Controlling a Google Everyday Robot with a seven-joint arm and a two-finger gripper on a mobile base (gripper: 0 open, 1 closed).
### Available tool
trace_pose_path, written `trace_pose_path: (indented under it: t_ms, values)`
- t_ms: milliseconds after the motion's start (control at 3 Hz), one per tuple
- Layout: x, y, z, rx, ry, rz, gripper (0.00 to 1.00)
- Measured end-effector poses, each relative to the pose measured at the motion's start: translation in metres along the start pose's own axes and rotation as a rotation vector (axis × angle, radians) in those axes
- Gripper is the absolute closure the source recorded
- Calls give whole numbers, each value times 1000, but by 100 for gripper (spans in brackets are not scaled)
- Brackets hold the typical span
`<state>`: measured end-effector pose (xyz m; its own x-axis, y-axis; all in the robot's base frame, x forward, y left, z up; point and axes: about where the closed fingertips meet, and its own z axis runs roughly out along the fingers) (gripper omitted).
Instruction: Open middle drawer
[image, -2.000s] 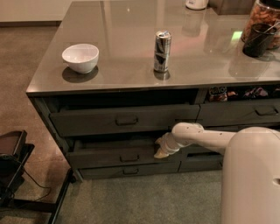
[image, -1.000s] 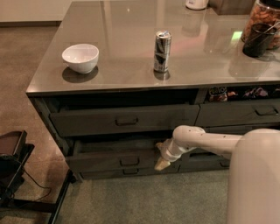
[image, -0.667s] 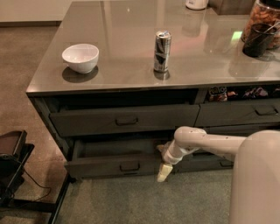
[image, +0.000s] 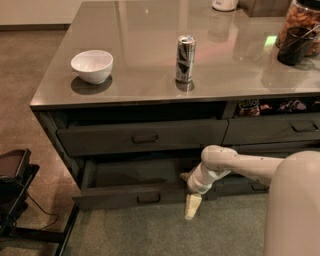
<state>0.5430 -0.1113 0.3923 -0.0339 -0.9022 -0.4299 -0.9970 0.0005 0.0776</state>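
The middle drawer (image: 131, 196) is a wide dark grey-brown drawer below the countertop. It stands pulled out toward me, its inside showing, with a small loop handle (image: 149, 198) at the centre of its front. My gripper (image: 192, 204) points downward just in front of the right end of that drawer front, right of the handle. My white arm (image: 240, 167) reaches in from the right. The top drawer (image: 142, 136) sits above it. The bottom drawer is hidden under the pulled-out one.
On the counter (image: 150, 30) stand a white bowl (image: 92, 65), a drink can (image: 185, 59) and a jar (image: 300, 30) at the far right. More drawers (image: 272, 131) lie to the right. A black stand (image: 12, 190) is on the floor at the left.
The middle drawer has slid out toward me. My gripper has moved outward along its right front end.
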Motion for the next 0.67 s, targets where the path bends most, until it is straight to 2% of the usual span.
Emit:
trace_pose_path:
  t_ms: [333, 667]
  values:
    - [0, 0, 0, 0, 0, 0, 0]
    - [-4, 7, -3, -24, 17, -8, 0]
